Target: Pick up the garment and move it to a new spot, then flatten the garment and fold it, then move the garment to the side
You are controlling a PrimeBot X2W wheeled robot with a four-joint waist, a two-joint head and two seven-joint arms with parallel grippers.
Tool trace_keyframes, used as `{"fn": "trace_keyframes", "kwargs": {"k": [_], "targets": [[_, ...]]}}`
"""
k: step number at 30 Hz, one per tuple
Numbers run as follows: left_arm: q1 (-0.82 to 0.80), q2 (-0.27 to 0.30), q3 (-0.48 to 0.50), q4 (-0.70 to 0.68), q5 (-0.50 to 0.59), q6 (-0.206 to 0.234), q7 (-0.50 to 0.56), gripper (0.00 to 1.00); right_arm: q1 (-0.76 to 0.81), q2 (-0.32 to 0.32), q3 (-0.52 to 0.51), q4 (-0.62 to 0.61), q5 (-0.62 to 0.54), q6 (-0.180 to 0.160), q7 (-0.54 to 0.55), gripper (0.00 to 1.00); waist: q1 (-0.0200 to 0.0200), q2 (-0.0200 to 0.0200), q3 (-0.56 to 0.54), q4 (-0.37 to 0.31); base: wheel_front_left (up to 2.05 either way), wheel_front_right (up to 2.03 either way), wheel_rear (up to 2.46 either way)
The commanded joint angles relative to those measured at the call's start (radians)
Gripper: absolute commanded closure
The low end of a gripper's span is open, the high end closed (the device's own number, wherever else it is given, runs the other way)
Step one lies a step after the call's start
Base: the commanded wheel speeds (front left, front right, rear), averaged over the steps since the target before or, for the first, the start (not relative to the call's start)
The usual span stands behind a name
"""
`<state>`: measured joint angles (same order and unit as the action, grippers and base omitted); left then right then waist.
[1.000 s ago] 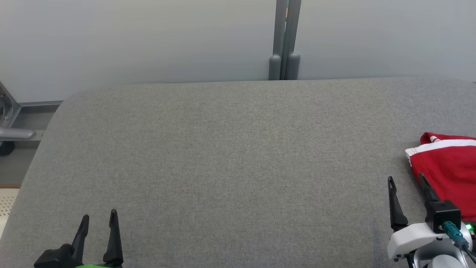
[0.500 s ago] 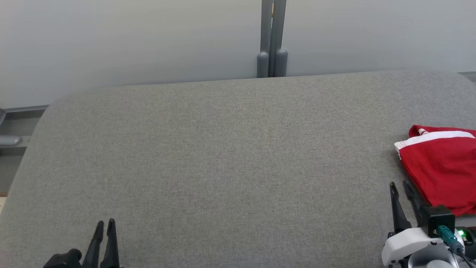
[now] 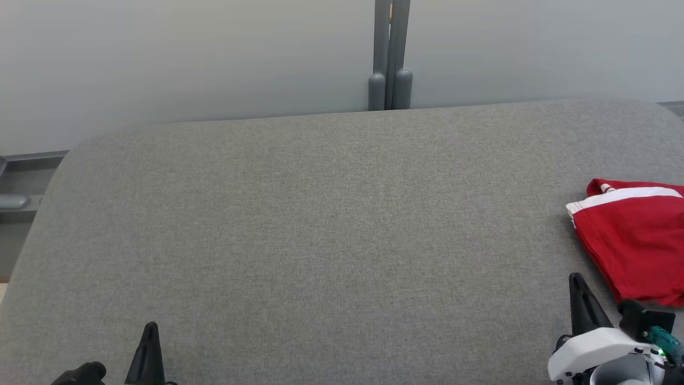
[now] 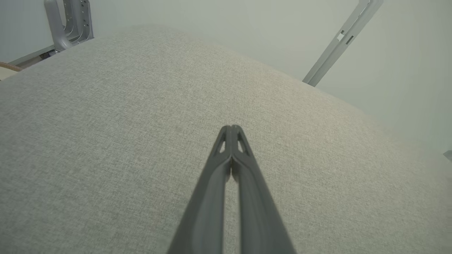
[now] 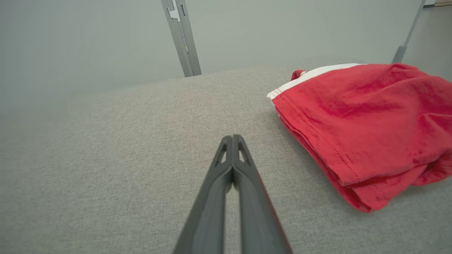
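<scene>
Lower left of the head view: we note the left claw [image 3: 149,327], its two dark fingers pressed together into a single point, clenched on nothing. It is over the grey padded surface [image 3: 320,240], well apart from the garment at the far side of the frame. In the left wrist view the fingers [image 4: 212,197] meet at the tip with bare grey cloth all round them. We cannot tell whether the tip touches the surface.

Top centre of the head view: a grey post [image 3: 390,53] stands against the pale wall [image 3: 160,64], just behind the far edge of the surface.

Lower right of the head view: the right claw [image 3: 576,278] is likewise clenched tight, empty, and pointing up the frame. The red garment [image 3: 636,246] lies up and to the right of its tip, near it but not touching, and runs off the right edge.

In the right wrist view the garment fills the right half of the frame. It is folded in layers, with a white band along its upper edge. A strip of bare grey surface shows between its stitched hem and the shut fingers at bottom centre.
</scene>
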<state>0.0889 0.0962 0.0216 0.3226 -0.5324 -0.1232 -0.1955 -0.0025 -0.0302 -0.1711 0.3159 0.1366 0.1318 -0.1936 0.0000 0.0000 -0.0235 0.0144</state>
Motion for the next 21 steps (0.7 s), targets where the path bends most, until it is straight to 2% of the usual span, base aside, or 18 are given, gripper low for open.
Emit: {"fn": "trace_keyframes", "kwargs": {"k": [1,21], "targets": [[-0.033,0.001,0.007,-0.020,-0.036,-0.001,0.007,1.00,-0.025,-0.008,0.003,-0.021,0.047,0.000,0.007,1.00,0.0000,0.0000,0.000,0.000,0.00,0.00,0.00],[-0.081,-0.011,0.033,-0.035,-0.316,-0.004,0.089,1.00,-0.048,-0.012,0.025,-0.038,0.430,0.000,0.081,1.00,0.0000,0.0000,0.005,-0.003,0.00,0.00,0.00]]}}
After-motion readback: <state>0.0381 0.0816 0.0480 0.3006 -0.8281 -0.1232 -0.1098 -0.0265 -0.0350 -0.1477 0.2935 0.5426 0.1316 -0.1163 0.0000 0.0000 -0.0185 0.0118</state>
